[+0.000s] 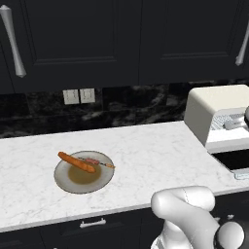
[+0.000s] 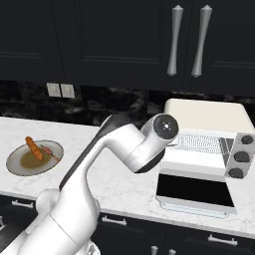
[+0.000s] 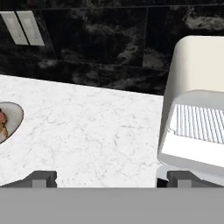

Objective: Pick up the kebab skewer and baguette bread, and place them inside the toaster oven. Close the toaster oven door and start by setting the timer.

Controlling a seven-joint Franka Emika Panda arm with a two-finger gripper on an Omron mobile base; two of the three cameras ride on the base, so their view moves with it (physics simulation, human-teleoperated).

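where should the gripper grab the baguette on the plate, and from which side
Grip the baguette bread across its narrow width near the middle, coming straight down from above. It lies flat across the plate, its far end reaching over the rim, so only a top approach looks workable. The kebab skewer lies close alongside, so keep the fingers clear of it.

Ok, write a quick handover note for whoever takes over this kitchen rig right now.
Tool: open and empty, fingertips wide apart, hovering over bare counter between the plate and the oven.
Kebab skewer and baguette bread: both untouched on the plate at the left, side by side.
Toaster oven: at the counter's right end, wire rack exposed. Toaster oven door: folded down, open.
Done: nothing loaded yet.
Left: pick up skewer and baguette, place both inside, close the door, set the timer with one of the knobs on the right side.
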